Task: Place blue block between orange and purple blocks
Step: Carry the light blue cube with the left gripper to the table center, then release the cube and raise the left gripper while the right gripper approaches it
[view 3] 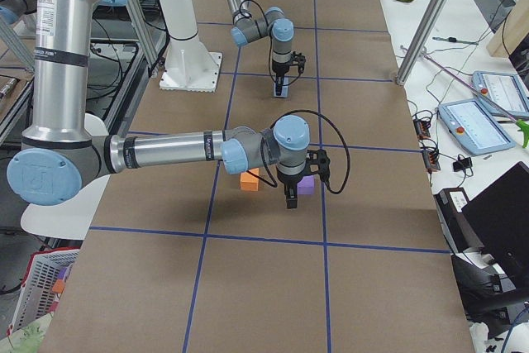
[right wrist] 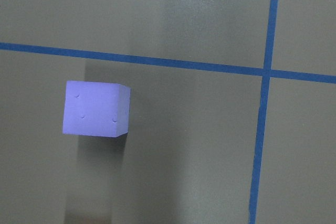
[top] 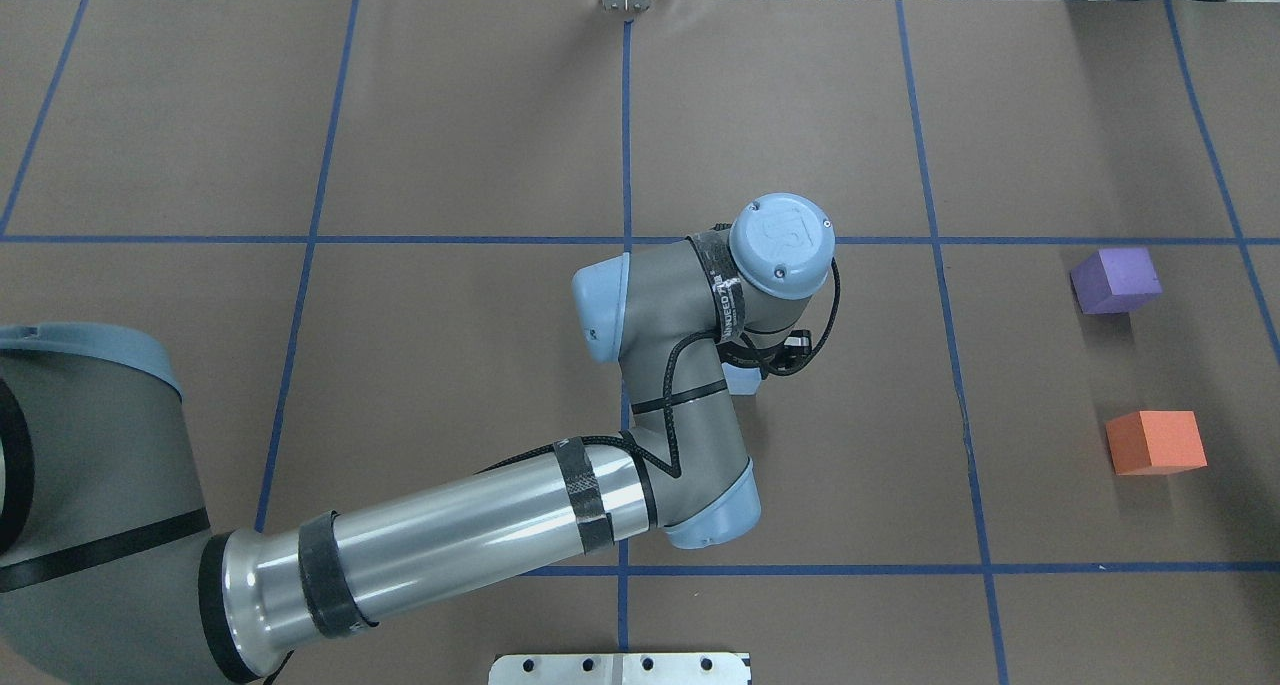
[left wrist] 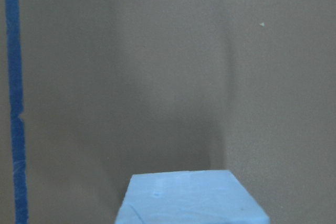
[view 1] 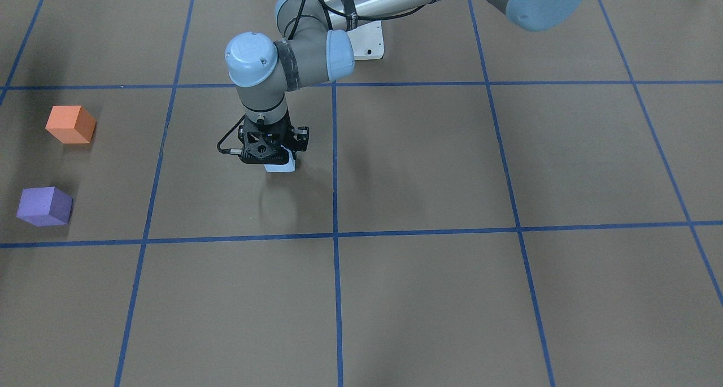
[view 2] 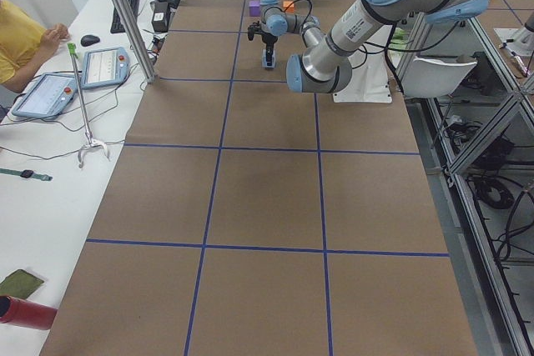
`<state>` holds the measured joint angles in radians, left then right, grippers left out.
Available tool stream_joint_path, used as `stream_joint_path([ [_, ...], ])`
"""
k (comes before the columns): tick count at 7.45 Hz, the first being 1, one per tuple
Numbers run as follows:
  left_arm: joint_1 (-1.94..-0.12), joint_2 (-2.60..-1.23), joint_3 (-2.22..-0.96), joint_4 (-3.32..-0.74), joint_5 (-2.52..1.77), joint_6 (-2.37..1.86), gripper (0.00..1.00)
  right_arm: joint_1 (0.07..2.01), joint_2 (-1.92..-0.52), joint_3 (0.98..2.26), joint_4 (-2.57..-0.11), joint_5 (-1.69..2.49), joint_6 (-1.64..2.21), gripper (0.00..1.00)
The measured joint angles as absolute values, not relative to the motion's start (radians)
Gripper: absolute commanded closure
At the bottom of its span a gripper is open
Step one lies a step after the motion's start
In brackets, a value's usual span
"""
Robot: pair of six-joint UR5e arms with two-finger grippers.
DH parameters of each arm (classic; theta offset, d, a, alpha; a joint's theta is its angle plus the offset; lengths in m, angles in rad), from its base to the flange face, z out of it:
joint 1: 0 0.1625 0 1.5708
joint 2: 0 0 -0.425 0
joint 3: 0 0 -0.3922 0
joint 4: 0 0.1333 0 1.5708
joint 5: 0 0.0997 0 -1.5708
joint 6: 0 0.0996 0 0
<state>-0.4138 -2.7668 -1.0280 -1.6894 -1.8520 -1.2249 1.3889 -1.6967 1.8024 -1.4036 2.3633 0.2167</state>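
Note:
The light blue block (view 1: 282, 166) sits in my left gripper (view 1: 278, 160), which is opening around it on the table near the middle. It also shows in the overhead view (top: 745, 380) and fills the bottom of the left wrist view (left wrist: 189, 198). The orange block (view 1: 70, 124) and the purple block (view 1: 44, 206) stand apart at the table's end on my right, with a gap between them. My right gripper (view 3: 290, 200) shows only in the exterior left and right views, high over the purple block (right wrist: 96, 108). I cannot tell whether it is open or shut.
Blue tape lines (view 1: 334, 166) divide the brown table into squares. The white base plate (view 1: 370, 42) lies behind the left arm. A side bench with tablets (view 2: 104, 64) and a seated person runs along the far side.

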Motion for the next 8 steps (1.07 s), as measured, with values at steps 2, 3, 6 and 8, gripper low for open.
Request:
stream_joint_path([
  [2,-0.413,-2.765,-1.04,-1.689,-1.827,-1.241,0.0,1.388,-1.696,1.805,-1.404,2.362,0.218,0.0],
  [3,-0.417,-2.763,-1.058,-1.687,-1.816,-1.25,0.0,1.388,-1.687,1.806,-1.404,2.362,0.218,0.0],
  [6,-0.467,-2.665,-1.311,-1.587,-1.815,-1.256,0.0,1.365,-1.643,1.809,-1.403,2.37,0.22,0.0],
  [8,-0.504,-2.484,-1.625,-1.459,-1.821,-1.248,0.0,1.282,-1.597,1.836,-1.399,2.401,0.325,0.0],
])
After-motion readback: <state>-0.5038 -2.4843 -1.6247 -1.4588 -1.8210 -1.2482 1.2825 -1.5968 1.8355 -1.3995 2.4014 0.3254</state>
